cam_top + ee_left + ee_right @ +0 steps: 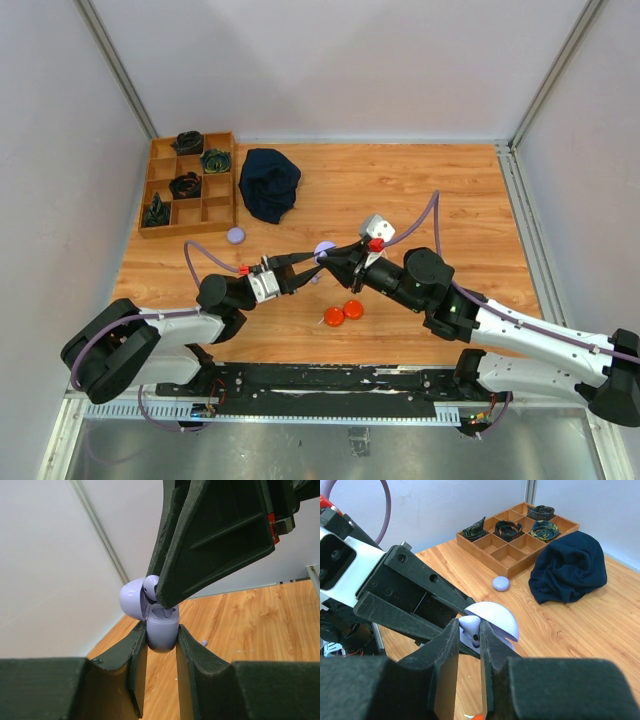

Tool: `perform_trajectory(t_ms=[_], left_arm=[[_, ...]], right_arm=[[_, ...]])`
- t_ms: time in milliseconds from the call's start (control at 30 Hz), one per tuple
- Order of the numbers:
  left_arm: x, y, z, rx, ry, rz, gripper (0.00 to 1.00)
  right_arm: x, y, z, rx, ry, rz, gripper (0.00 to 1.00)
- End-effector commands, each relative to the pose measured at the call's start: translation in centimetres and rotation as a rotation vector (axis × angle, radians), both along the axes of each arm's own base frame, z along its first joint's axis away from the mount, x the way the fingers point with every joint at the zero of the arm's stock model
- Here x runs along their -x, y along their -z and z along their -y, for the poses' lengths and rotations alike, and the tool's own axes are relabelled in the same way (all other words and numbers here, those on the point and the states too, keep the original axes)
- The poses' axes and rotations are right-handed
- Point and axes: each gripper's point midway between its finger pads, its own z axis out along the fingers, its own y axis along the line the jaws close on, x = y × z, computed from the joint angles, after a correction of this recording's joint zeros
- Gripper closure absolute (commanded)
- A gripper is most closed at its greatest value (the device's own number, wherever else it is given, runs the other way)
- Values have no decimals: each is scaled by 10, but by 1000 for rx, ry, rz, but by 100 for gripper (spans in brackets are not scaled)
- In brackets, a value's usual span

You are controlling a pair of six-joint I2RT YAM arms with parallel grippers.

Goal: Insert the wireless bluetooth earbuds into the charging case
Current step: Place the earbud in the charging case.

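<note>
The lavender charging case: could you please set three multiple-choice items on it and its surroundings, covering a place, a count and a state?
1. Where is the lavender charging case? A set down flat; B gripped in the left end effector; C hidden from every view.
2. How many orange discs lie on the table? A one; B two; C four.
3. The case's lid is: A open; B shut; C missing.
Answers: B, its fingers clamp the base; B, two lie side by side; A, the lid is tipped back.
</note>
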Motion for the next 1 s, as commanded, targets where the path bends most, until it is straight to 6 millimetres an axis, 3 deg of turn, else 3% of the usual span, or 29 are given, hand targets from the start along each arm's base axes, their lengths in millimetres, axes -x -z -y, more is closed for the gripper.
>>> perform_trajectory(t_ms=[0,333,467,700,967], left_arm=[[2,-20,-2,44,4,50,100],[-2,-17,0,42,3,16,100],[-3,-16,2,32,8,2,100],[-7,-7,4,-3,-4,-20,100],[-14,-7,5,-20,-20,-107,100]], right_arm=[[-1,-2,0,21,19,36,85],[-6,1,6,59,52,44,84],[-6,1,6,68,49,46,69],[1,-18,13,88,24,65,48],[1,-27,46,204,96,37,33]])
